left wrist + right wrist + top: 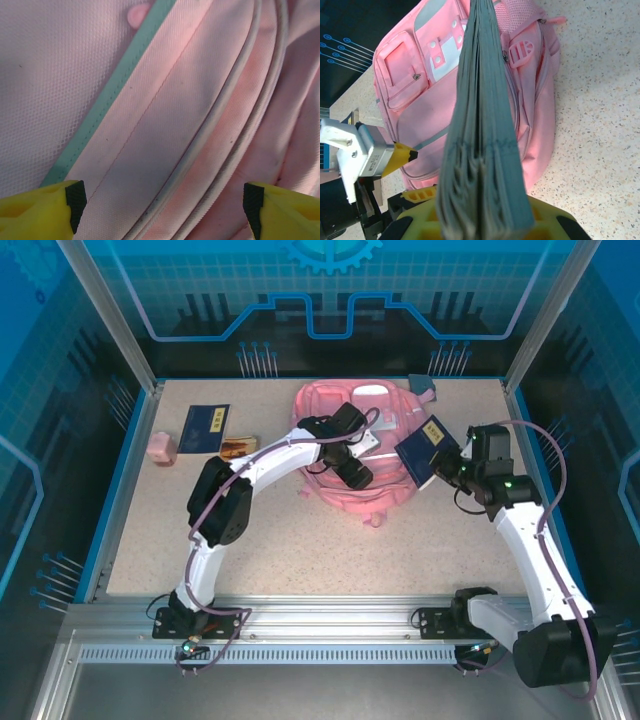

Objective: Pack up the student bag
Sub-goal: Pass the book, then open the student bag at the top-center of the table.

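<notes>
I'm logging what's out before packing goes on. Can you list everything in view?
student bag: one, pink, far middle of the table.
lying book: one, dark blue, far left of the table.
held book: one, dark blue, off the table by the bag's right side.
small block: one, pink, left of the lying book.
brown object: one, tan-brown, right of the lying book; too small to name.
table: one, speckled beige.
left gripper: one, yellow fingers, open over the bag.
right gripper: one, shut on the held book.

Lab test cell: aluminium frame, blue printed panels
</notes>
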{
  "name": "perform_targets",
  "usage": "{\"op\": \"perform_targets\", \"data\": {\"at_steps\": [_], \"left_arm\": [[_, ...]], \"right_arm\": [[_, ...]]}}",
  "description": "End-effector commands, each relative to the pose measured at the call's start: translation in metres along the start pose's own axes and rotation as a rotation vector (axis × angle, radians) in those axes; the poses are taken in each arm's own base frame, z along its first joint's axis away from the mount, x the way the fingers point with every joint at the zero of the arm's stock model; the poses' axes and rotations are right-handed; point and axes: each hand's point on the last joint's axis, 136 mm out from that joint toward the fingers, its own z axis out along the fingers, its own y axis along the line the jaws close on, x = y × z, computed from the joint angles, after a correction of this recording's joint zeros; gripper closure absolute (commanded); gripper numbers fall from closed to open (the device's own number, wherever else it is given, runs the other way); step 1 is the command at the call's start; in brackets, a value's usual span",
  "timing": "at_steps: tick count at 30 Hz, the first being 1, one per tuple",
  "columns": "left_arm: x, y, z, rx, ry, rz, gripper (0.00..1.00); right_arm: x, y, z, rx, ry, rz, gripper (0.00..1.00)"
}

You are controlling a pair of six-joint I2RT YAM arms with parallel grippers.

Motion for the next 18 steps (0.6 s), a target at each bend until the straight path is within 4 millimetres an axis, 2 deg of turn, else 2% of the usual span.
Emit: {"op": "perform_targets", "data": {"at_steps": [1,7,12,18], "left_arm": [[0.011,0.005,0.004,-0.016,0.075,0.085,0.16],[0.012,0.008,0.016,-0.021,0.104,0.137,0.19],[0.009,0.023,0.024,-0.089,0.126,0.165,0.28],[0.013,0.027,0.03,-0.105,0.154,0.216,0.26]], "right_arm": [[-0.003,0.006,-0.007,-0.047,-0.019,-0.006,0.91],[0.001,0.007,-0.004,-0.062,-0.001,0.006,0.91],[0.001,0.008,-0.007,-0.068,-0.002,0.01,0.92],[0.001,0.008,-0.012,-0.061,-0.01,0.007,0.91]]}}
